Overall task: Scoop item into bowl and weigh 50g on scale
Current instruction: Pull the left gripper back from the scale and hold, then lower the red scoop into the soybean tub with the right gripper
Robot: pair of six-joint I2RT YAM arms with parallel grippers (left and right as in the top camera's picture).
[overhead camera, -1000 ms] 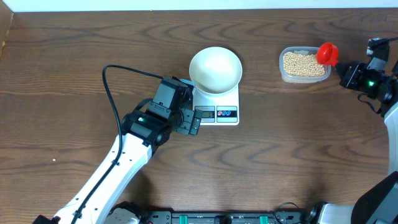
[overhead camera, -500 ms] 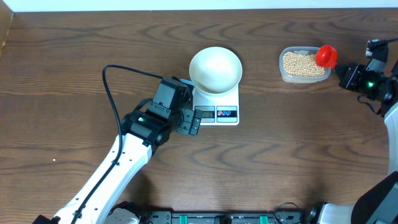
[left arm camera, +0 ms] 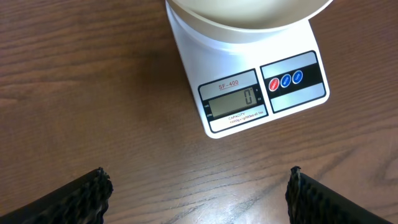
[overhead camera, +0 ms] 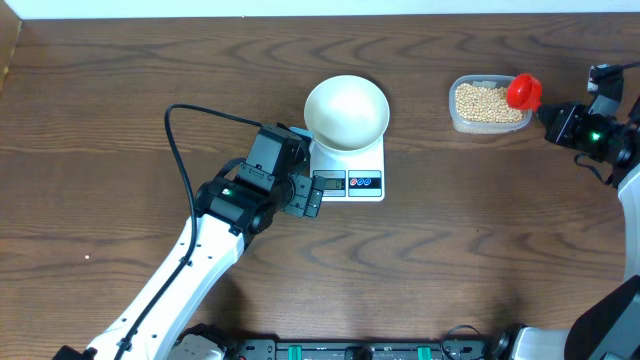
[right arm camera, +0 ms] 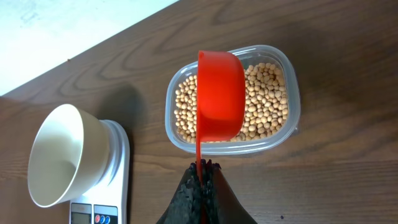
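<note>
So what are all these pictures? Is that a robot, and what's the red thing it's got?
Yes, it's a robot with two arms at a wooden table. One picture looks down from above. The other two come from little cameras on the robot's wrists, so you see what each "hand" sees. The left gripper is open and holds nothing. It sits close to a white scale whose screen shows zero. A white bowl stands on the scale and looks empty. The right gripper is shut on the handle of a red scoop, held over a clear tub full of small tan beans.
</note>
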